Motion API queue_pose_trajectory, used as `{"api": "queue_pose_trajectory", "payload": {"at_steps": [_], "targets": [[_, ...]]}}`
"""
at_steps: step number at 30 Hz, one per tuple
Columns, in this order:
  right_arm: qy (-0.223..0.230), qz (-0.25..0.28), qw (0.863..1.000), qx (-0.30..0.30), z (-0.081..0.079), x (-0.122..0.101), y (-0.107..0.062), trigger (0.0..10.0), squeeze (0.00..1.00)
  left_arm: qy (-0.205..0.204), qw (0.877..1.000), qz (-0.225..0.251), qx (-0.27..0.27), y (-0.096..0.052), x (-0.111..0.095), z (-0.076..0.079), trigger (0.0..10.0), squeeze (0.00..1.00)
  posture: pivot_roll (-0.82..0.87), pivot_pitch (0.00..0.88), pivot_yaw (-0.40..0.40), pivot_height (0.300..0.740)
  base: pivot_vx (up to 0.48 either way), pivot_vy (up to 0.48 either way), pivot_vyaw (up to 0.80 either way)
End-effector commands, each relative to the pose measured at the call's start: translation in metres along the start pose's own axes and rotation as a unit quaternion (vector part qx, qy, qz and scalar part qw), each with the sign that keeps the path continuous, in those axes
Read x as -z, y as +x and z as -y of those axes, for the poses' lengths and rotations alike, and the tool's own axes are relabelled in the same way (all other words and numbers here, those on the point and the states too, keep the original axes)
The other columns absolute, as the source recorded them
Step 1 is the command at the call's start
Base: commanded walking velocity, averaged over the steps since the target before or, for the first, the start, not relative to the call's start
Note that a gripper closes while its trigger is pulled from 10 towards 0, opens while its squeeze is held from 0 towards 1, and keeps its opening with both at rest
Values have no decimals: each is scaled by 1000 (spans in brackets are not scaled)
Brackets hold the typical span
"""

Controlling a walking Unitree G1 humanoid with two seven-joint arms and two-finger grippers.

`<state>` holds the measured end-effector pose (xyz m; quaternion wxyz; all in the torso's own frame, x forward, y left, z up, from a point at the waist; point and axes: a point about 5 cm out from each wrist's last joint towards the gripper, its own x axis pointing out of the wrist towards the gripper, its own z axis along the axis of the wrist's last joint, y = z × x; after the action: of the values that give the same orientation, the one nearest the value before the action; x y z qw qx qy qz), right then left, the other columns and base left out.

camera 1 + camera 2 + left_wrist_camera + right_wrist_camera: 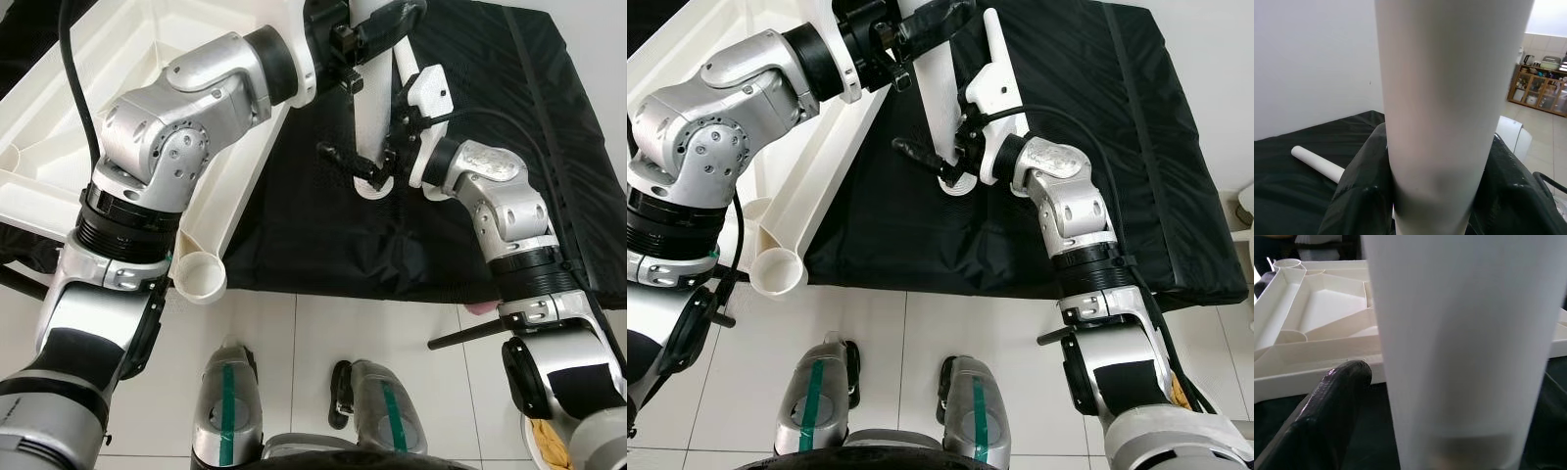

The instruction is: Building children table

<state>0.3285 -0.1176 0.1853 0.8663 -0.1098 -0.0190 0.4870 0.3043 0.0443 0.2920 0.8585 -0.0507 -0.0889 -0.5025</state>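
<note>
My feet stand on white tile at the edge of the black mat. Nearest part: the corner socket of the upturned white tabletop, an open cup at my left, overhanging the mat edge toward the floor. Underside is up so the leg sockets are reachable.

Next out, my right gripper is low on the mat, its black fingers open around the bottom end of the white table leg. The leg stands roughly upright, its foot resting on the mat. One finger sits just beside the tube in the right wrist view, with the tabletop ribs behind it. A low grip would probably steer the foot end.

Higher up, my left gripper clamps the same leg near its top, fingers either side of the tube. Two grips would keep a long tube from tipping.

Farthest: a second white leg lies flat on the mat, well apart, waiting.

Judgement: leg is held, not yet in any socket; next call is carrying it over to a socket.
</note>
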Motion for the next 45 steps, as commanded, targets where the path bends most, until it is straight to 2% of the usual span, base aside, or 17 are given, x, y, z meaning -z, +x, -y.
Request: {"api": "queue_pose_trajectory", "payload": {"at_steps": [1, 7, 8, 10, 11, 13, 14, 18, 19, 21, 22, 23, 26, 27, 43, 44, 45], "targets": [[-13, -15, 1000, -10, 0, -1, -1, 10000, 0, 25, 990, 9, 135, 2, -7, 19, 10000, 0, 36, 0, -48, 740, 0, 0, 0], [-30, -36, 999, -17, 4, -2, -7, 10000, 0, 30, 989, -1, 142, 1, -4, 20, 10000, 0, 32, 0, -43, 740, 0, 0, 0], [-34, -39, 999, -17, 6, -3, -9, 8039, 0, 31, 989, -2, 142, 1, -4, 20, 10000, 0, 31, 0, -42, 740, 0, 0, 0], [-39, -42, 998, -17, 8, -4, -11, 8039, 0, 32, 989, -4, 143, 1, -3, 20, 10000, 0, 31, 0, -42, 740, 0, 0, 0], [-39, -43, 998, -16, 9, -5, -12, 7529, 0, 33, 989, -4, 144, 1, -3, 20, 10000, 0, 29, 0, -40, 740, 0, 0, 0], [-38, -43, 998, -15, 10, -5, -13, 7529, 0, 33, 989, -4, 145, 1, -3, 20, 10000, 0, 28, 0, -40, 740, 0, 0, 0], [-42, -43, 998, -15, 10, -6, -13, 9294, 0, 33, 989, -4, 145, 1, -3, 20, 10000, 0, 27, 0, -40, 740, 0, 0, 0], [-43, -42, 998, -14, 11, -7, -13, 9451, 0, 32, 989, -4, 146, 2, -3, 21, 10000, 0, 25, 0, -40, 740, 0, 0, 0], [-41, -41, 998, -14, 11, -7, -13, 10000, 0, 33, 989, -4, 146, 2, -3, 21, 10000, 0, 26, 0, -39, 740, 0, 0, 0], [-41, -41, 998, -15, 10, -7, -13, 9569, 0, 33, 989, -4, 147, 3, -3, 22, 10000, 0, 26, 0, -39, 740, 0, 0, 0], [-39, -42, 998, -16, 10, -6, -13, 8588, 0, 33, 988, -4, 148, 3, -2, 22, 10000, 0, 26, 0, -39, 740, 0, 0, 0], [-38, -42, 998, -17, 9, -6, -13, 4980, 0, 35, 988, -4, 149, 3, -3, 22, 10000, 0, 27, 0, -39, 740, 0, 0, 0], [-36, -43, 998, -18, 9, -5, -13, 4980, 0, 36, 988, -4, 149, 2, -3, 23, 10000, 0, 27, 0, -39, 740, 0, 0, 0], [-35, -44, 998, -17, 9, -5, -12, 0, 0, 36, 988, -4, 148, 3, -3, 23, 10000, 0, 28, 0, -39, 740, 0, 0, 0], [-24, -38, 999, -15, 9, -2, -12, 0, 0, 43, 988, 6, 145, 4, -10, 21, 10000, 0, 38, 0, -42, 740, 0, 0, 0], [-29, -32, 999, -13, 9, -3, -12, 8392, 0, 41, 988, 7, 147, 4, -11, 21, 10000, 0, 39, 0, -43, 740, 0, 0, 0], [-24, -21, 999, -2, 10, -4, -10, 10000, 0, 37, 988, 10, 147, 3, -12, 20, 10000, 357, 38, 2, -44, 740, 0, 0, 0]]}}
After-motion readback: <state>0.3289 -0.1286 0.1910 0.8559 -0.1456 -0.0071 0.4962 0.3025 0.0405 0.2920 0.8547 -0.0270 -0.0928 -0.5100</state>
